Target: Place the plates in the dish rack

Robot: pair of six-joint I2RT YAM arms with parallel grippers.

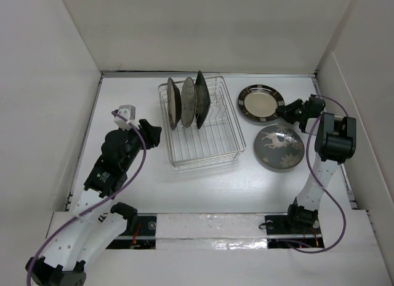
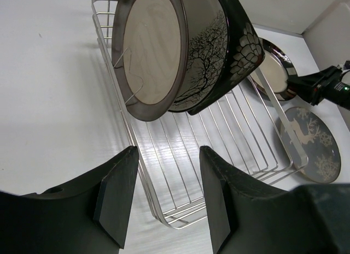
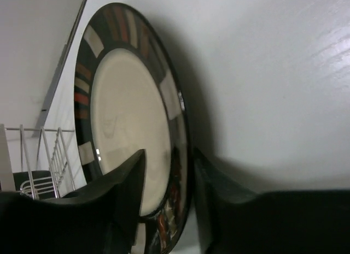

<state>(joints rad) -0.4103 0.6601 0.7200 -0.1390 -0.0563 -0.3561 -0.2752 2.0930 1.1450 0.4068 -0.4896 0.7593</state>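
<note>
Close the right pincer [image 3: 168, 158] — open and empty, astride the rim of the black-rimmed plate [image 3: 128, 117] near the counter's far right corner — firmly before any lifting.

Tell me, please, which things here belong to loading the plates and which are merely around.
Belongs: dish rack, its three standing plates (pale-centred plate, branch-pattern plate, black flowered plate), black-rimmed plate, deer plate, left hand, right hand.
Merely around: purple cables, white walls, table.
</note>
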